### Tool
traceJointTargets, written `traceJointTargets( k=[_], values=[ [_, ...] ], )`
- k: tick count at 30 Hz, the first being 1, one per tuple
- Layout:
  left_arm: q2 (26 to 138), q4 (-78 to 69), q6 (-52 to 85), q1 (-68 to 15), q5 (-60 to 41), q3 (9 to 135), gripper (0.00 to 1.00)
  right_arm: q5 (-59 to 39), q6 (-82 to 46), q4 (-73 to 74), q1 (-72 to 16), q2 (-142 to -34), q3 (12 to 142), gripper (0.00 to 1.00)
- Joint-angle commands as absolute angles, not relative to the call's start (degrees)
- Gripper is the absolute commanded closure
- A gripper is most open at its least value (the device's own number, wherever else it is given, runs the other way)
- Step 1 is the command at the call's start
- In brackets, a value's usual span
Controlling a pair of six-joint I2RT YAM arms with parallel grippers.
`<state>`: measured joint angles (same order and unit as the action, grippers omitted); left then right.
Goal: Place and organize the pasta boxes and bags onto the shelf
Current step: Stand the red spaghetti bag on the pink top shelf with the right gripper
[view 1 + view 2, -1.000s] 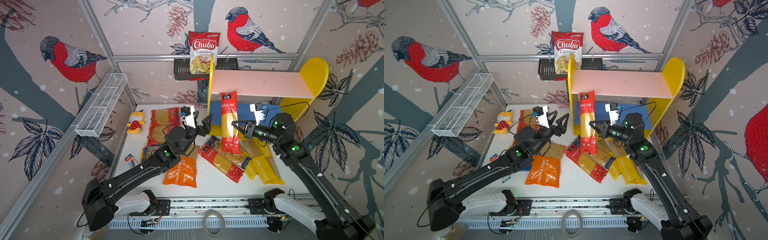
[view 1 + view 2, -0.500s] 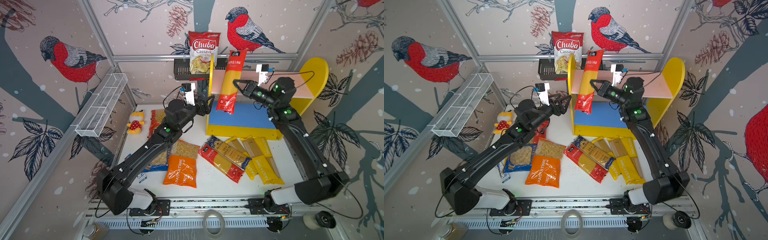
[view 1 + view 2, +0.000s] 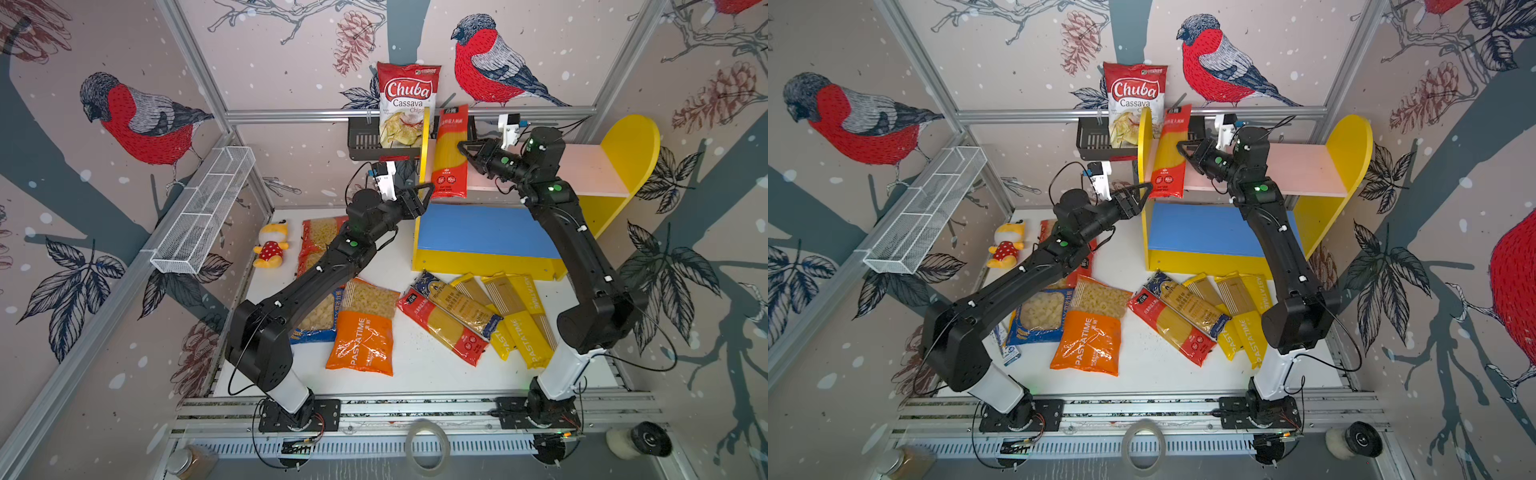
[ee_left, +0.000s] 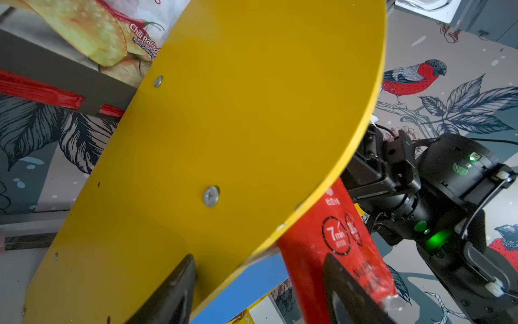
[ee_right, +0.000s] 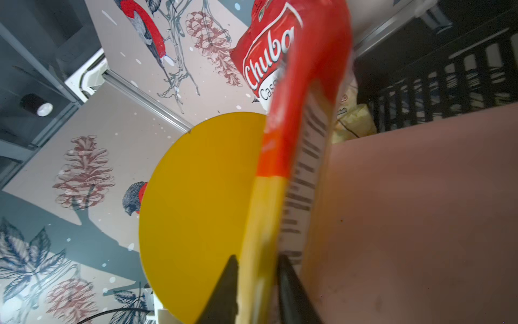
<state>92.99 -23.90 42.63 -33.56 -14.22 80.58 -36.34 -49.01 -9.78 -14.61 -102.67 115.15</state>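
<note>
Pink board (image 3: 582, 172): red pack (image 3: 449, 158) upright between right tool (image 3: 461, 147) jaws

Both arms reach up and forward. The left gripper (image 3: 428, 193) gapes wide, and the right gripper (image 3: 459, 146) stands slightly parted.

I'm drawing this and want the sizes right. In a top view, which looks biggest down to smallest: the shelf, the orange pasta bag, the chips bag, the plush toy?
1. shelf
2. orange pasta bag and chips bag: they look about alike, so I won't rank them
3. plush toy
</note>
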Motion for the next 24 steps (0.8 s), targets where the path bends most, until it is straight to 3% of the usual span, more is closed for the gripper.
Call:
traceJointTargets(
  k=[1, 11, 16, 24],
  values=[
    [93.7, -25.7, 45.9, -34.1, -19.9, 80.6, 0.34, -32.5, -45.2, -13.5, -14.7, -101.9, 115.6, 0.57],
    [89.9, -24.3, 43.4, -35.2, -17.7, 78.0, 0.36, -21.5, -40.8, -19.7, -16.6, -92.8, 106.6, 0.46],
    [83.2, -23.4, 38.3, -35.3, -11.3, 71.1, 0.29, -18.7, -47.1, -14.8, -19.5, -82.2, 91.0, 0.39],
    [79.3, -30.1, 32.6, -40.9, -5.2, 63.6, 0.27, -18.0, -54.4, -9.1, -23.8, -79.1, 84.3, 0.39]
  ],
)
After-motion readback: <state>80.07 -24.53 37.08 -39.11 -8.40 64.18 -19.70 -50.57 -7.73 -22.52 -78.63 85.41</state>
